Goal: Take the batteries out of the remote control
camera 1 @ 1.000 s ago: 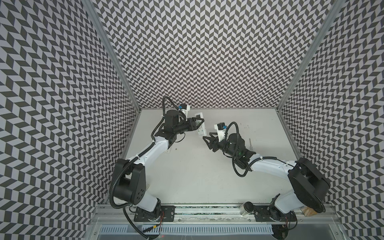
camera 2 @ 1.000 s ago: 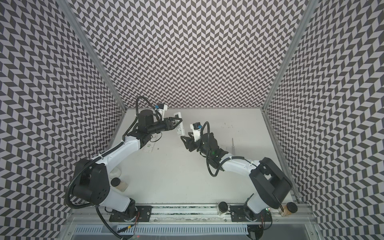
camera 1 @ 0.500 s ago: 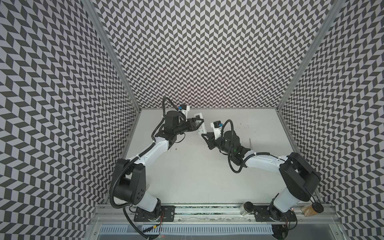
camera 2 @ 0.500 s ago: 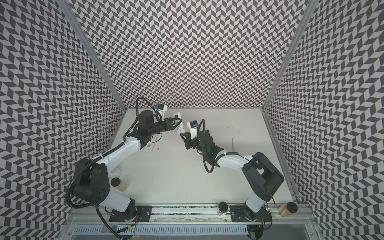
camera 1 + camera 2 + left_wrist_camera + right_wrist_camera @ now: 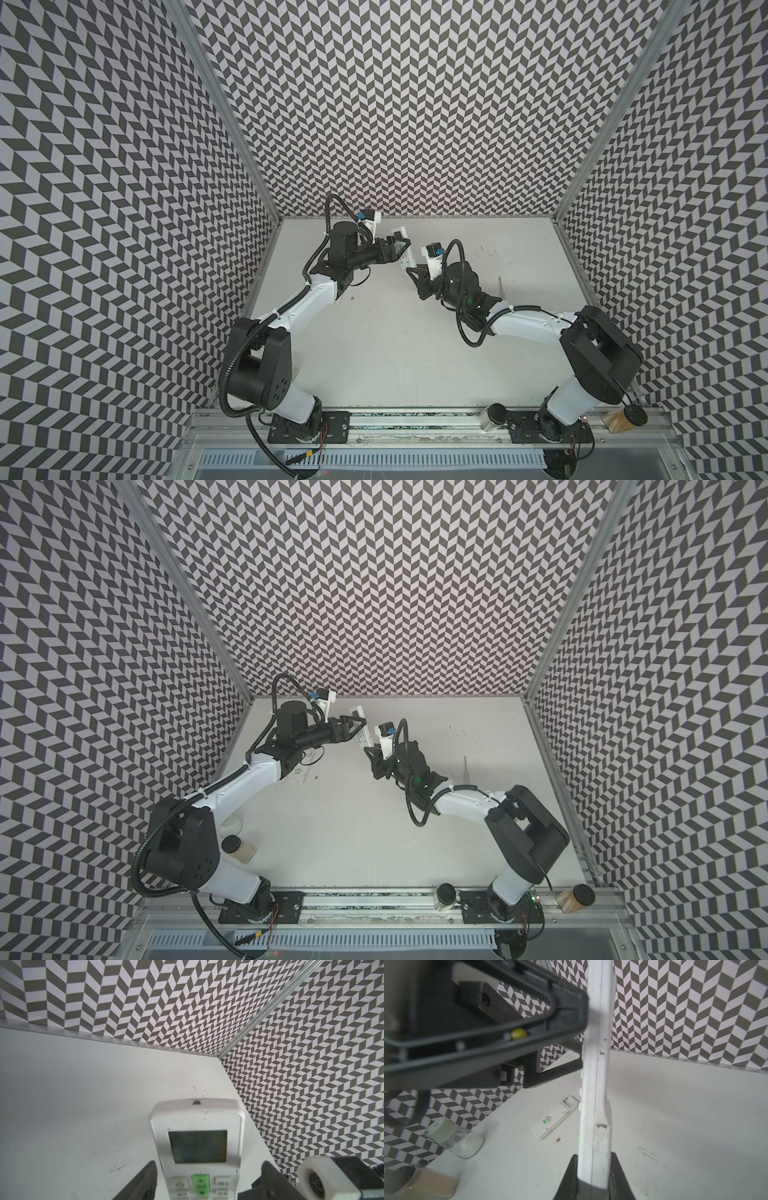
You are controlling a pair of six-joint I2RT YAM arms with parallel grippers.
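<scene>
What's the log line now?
left gripper: open around white rectangular plastic remote control | right gripper: shut on same remote | second white remote: lying on table

The white worktop [image 5: 395, 357] is showing dark specks and scuffs toward its back edge. A face-down remote [image 5: 555, 1116] is lying flat on its left side, one end showing an open compartment, and a small brown crumb [image 5: 558, 1139] is sitting just beside it. A thin screwdriver [image 5: 501, 286] is lying well apart from these, on the right side. Farther forward on the left, a clear jar [image 5: 454, 1139] seems to be standing upright, with a brown-filled jar [image 5: 427, 1183] resting just beside it.
</scene>
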